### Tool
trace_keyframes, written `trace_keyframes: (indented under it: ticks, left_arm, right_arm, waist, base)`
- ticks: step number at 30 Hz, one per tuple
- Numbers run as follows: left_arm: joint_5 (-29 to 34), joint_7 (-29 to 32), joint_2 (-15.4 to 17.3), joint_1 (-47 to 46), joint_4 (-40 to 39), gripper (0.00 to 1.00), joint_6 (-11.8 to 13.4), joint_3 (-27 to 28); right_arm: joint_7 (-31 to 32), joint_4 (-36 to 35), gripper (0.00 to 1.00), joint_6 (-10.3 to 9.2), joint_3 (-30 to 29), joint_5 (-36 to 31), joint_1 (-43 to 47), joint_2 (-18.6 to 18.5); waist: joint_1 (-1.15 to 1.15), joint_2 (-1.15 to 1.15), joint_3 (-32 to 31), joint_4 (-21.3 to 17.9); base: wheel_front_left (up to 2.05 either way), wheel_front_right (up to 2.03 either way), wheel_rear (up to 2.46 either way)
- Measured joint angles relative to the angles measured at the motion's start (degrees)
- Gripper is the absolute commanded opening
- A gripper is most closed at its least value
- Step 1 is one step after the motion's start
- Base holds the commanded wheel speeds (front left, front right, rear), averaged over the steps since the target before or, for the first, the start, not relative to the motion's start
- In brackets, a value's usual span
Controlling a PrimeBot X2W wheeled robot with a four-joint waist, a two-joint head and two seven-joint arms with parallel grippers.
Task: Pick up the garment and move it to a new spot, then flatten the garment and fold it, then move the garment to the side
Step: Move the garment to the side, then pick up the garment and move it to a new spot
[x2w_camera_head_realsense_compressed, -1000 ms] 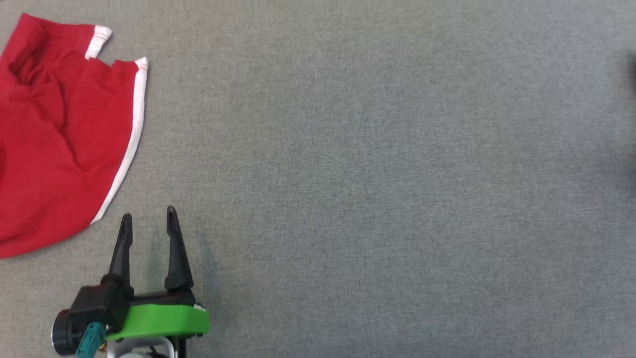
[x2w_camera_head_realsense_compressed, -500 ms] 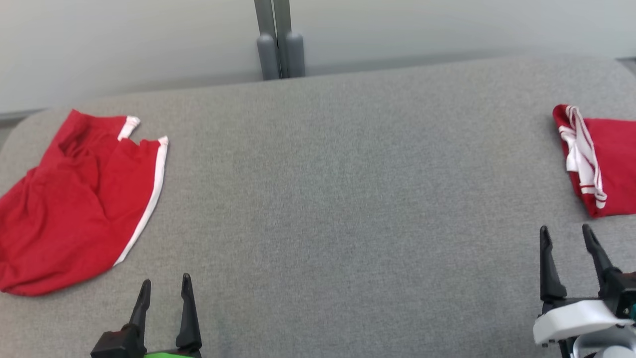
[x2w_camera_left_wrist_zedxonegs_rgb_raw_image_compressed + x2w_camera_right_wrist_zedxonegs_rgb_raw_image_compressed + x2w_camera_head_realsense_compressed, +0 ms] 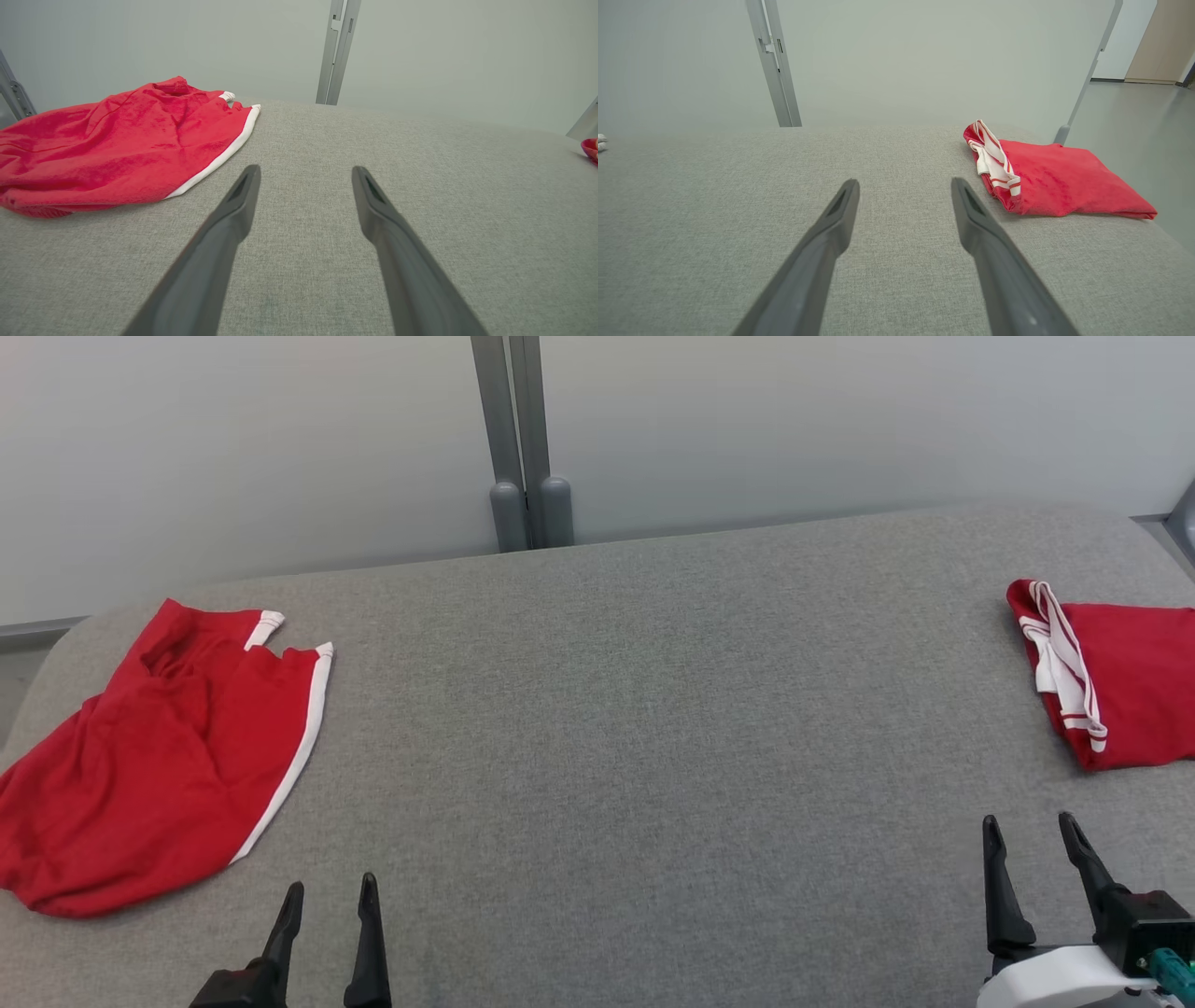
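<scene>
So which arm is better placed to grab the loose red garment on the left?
Left. The open left hand sits close to the loose red garment, near its white-trimmed edge. The right hand, also open, is far off beside the folded red garment.

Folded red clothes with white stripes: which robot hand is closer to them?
Right. The right gripper is just in front of the folded garment, not touching it. The left gripper is far across the table, beside the loose garment.
</scene>
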Motion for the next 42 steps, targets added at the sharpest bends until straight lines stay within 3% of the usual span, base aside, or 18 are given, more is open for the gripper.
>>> trace_keyframes:
  ticks: [13,30,36,42]
  left_arm:
    - [0.6,0.0,0.0,-1.2,-0.6,1.0,-0.6,-0.8]
    - [-1.8,0.0,0.0,-1.7,-2.0,1.0,0.0,-1.1]
    - [-2.9,0.0,0.0,-10.4,-1.6,1.0,-0.1,-2.4]
    - [-0.6,1.8,0.1,-27.7,15.8,1.0,0.0,-5.7]
  right_arm:
    - [0.0,0.6,1.0,0.0,2.8,1.3,-0.3,0.1]
    - [0.0,0.6,1.0,0.0,6.1,2.4,-1.5,0.2]
    - [0.0,-0.5,1.0,0.0,6.4,1.4,-4.2,-0.4]
    - [0.0,-1.9,1.0,0.0,6.7,1.5,-8.6,-3.8]
  waist:
    - [0.0,0.0,0.5,2.3]
    - [0.0,0.0,1.7,18.2]
    - [0.0,0.0,5.4,20.5]
    - [0.0,0.0,11.6,21.5]
  base:
    - [0.0,0.0,0.0]
    - [0.0,0.0,0.0]
    - [0.0,0.0,0.0]
    - [0.0,0.0,0.0]
